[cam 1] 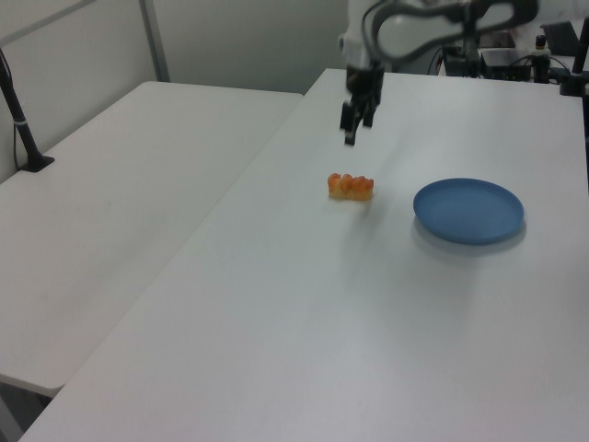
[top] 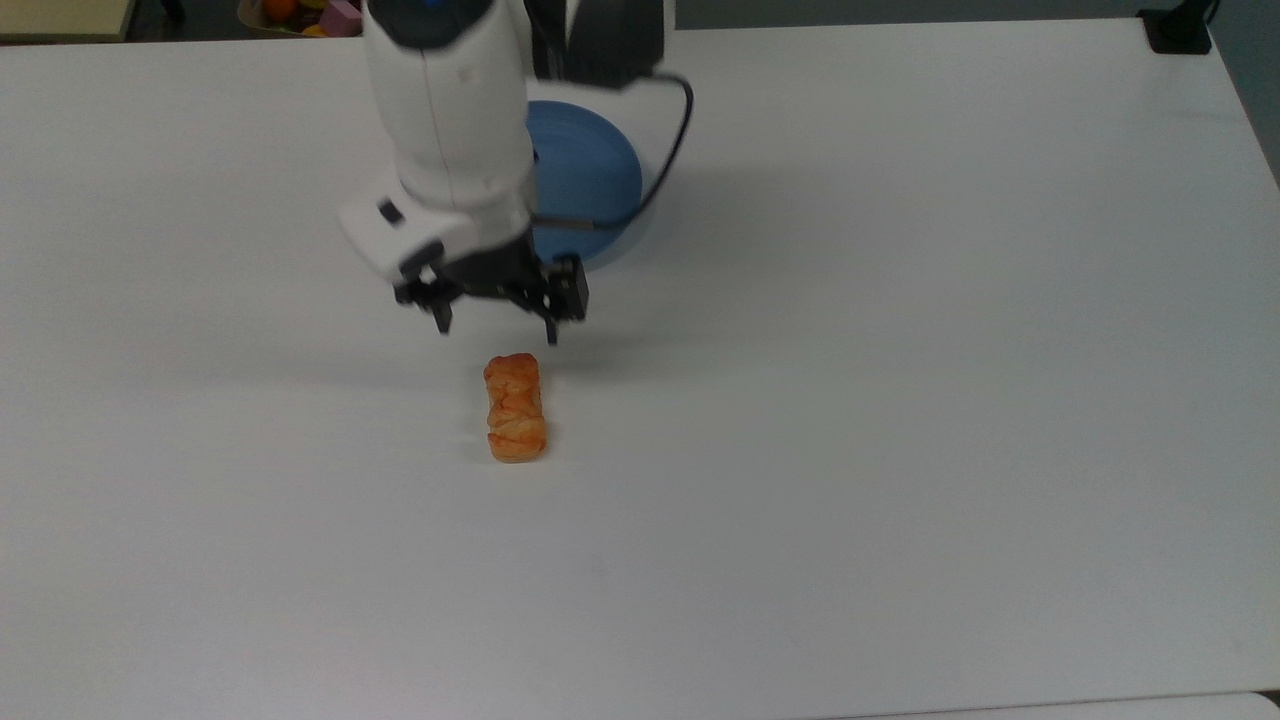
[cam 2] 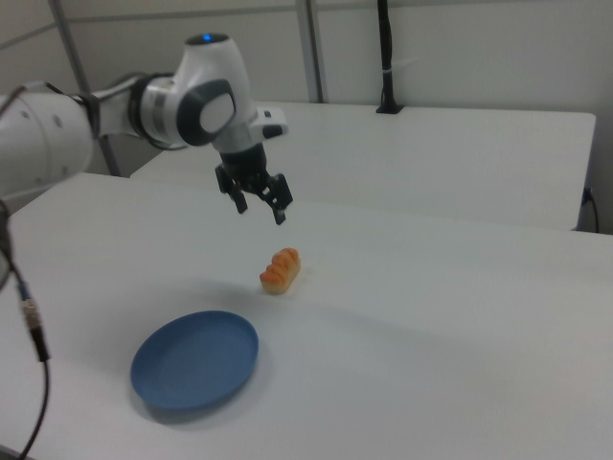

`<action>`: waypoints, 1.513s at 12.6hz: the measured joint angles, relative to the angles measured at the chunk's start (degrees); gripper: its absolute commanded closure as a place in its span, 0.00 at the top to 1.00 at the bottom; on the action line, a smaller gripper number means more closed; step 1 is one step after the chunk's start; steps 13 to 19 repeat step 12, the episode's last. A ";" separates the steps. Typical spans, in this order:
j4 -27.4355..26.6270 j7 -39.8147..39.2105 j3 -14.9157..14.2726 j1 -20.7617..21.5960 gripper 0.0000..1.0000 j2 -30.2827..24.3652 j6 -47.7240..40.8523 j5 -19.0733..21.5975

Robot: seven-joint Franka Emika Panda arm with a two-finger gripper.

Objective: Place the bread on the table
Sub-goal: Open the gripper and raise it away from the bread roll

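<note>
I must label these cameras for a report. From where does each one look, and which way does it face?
Top view: overhead, facing down at the white table; wrist and open jaws.
Left view: raised, beside the table, facing across; the small orange-brown bread loaf appears left of the round blue plate.
Right view: opposite side; forearm, gripper.
All share the loaf.
</note>
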 measured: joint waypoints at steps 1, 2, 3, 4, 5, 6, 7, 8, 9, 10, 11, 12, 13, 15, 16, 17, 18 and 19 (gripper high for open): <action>-3.94 0.00 -0.06 -0.48 1.00 -5.01 -0.14 0.00; -9.22 -0.03 -0.09 -1.29 1.00 -11.23 -0.37 -0.01; -12.51 -0.03 -0.10 -1.80 1.00 -14.94 -1.46 -0.01; -15.10 -0.03 -0.11 -2.19 1.00 -18.06 -3.81 -0.01; -16.61 -0.03 -0.13 -2.61 1.00 -20.48 -6.41 -0.04; -17.35 -0.03 -0.14 -3.18 1.00 -22.35 -8.72 -0.12; -17.64 -0.03 -0.14 -3.77 1.00 -23.86 -10.46 -0.13; -17.73 -0.03 -0.15 -4.13 1.00 -25.11 -11.84 -0.13; -17.91 -0.03 -0.15 -4.23 1.00 -25.92 -12.55 -0.13; -18.39 -0.03 -0.14 -4.24 1.00 -26.28 -12.59 -0.13; -18.95 -0.03 -0.14 -4.24 1.00 -26.31 -12.59 -0.13; -19.35 -0.03 -0.14 -4.24 1.00 -26.30 -12.59 -0.13; -19.35 -0.03 -0.14 -4.24 1.00 -26.30 -12.59 -0.13; -19.35 -0.03 -0.14 -4.24 1.00 -26.30 -12.59 -0.13; -19.35 -0.03 -0.14 -4.24 1.00 -26.30 -12.59 -0.13; -19.35 -0.03 -0.14 -4.24 1.00 -26.30 -12.59 -0.13; -19.35 -0.03 -0.14 -4.24 1.00 -26.30 -12.59 -0.13; -19.35 -0.03 -0.14 -4.24 1.00 -26.30 -12.59 -0.13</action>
